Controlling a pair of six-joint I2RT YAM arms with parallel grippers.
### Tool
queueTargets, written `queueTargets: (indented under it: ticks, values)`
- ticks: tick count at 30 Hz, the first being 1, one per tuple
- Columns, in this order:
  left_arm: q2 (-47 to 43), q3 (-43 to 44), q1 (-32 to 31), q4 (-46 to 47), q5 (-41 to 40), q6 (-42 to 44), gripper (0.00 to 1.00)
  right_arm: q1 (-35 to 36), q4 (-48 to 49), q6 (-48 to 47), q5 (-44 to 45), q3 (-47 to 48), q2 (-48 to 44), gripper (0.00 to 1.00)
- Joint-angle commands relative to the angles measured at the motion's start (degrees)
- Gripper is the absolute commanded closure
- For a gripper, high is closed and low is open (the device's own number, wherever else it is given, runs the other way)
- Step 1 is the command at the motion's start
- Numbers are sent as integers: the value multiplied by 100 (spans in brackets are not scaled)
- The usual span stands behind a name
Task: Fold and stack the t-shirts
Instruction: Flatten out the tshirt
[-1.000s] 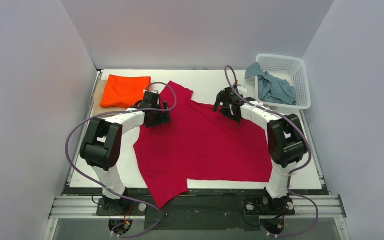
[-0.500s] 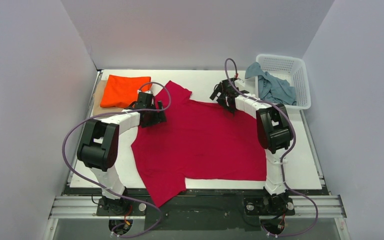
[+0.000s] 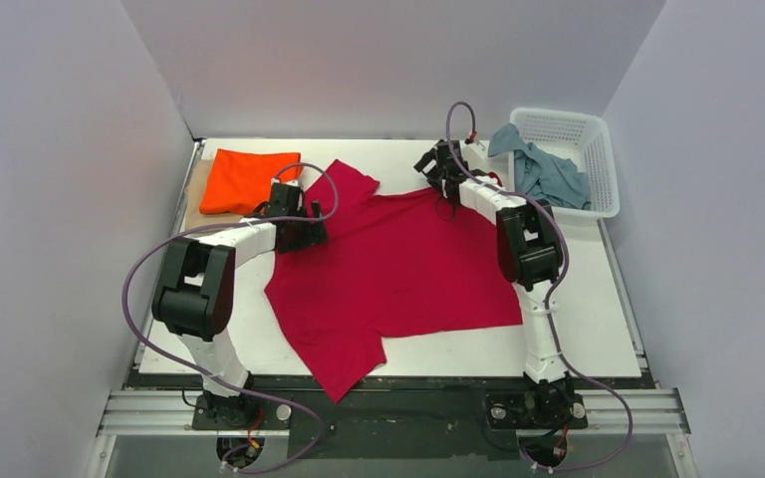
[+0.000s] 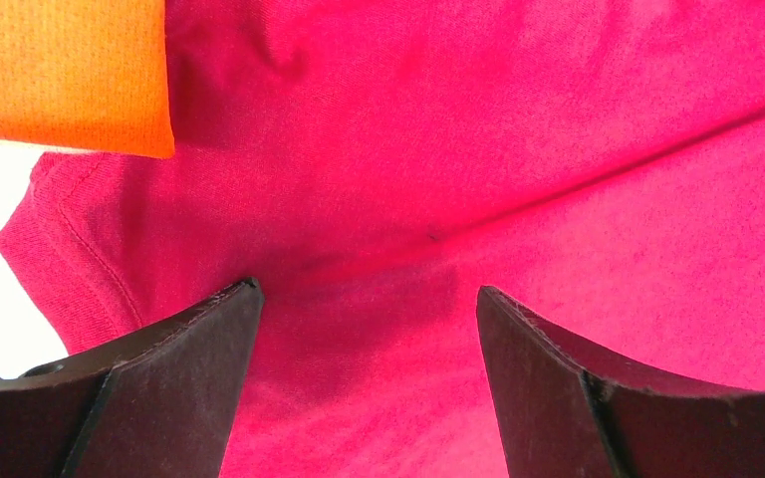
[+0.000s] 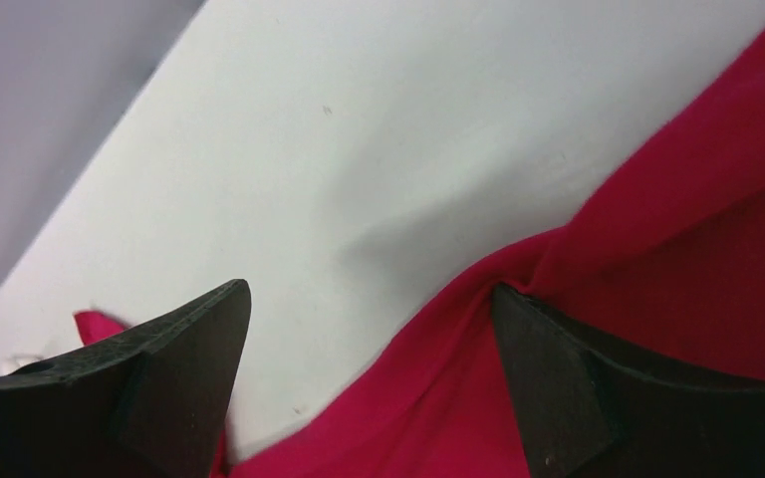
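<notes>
The crimson red t-shirt (image 3: 398,269) lies spread flat on the white table, one corner hanging over the near edge. My left gripper (image 3: 299,231) is open and low over its left shoulder (image 4: 478,149). My right gripper (image 3: 440,177) is open at the shirt's far right edge; one finger (image 5: 578,388) presses into a fold of red cloth (image 5: 697,229). The folded orange t-shirt (image 3: 247,179) lies far left and also shows in the left wrist view (image 4: 60,70). The grey-blue t-shirt (image 3: 548,174) is crumpled in the basket. No beige shirt is clearly seen.
The white lattice basket (image 3: 598,139) stands at the far right corner. A tan strip (image 3: 196,194) shows beside the orange shirt's left edge. White table (image 5: 359,129) shows between the right fingers. Grey walls enclose three sides.
My right gripper has moved away from me and a little left along the shirt's far edge. The red shirt's right hem has slid back from the near edge. My left gripper shifted slightly left.
</notes>
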Motion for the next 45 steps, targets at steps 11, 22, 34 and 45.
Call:
queueTargets:
  ticks: [11,22,34,45]
  values:
    - [-257,-18,102,-5,25,75,10,-546,-1019,-80,102,2727,801,13]
    - [-472,197,96,8,25,-34,9,-200,-1525,-1613,-163,-623,-1795,12]
    - [-314,15,87,235,220,-355,9,398,-1687,-1338,393,-4166,-3424,12]
    - [-581,-548,98,177,-216,-502,9,899,-2190,-438,-207,-6426,-4878,13]
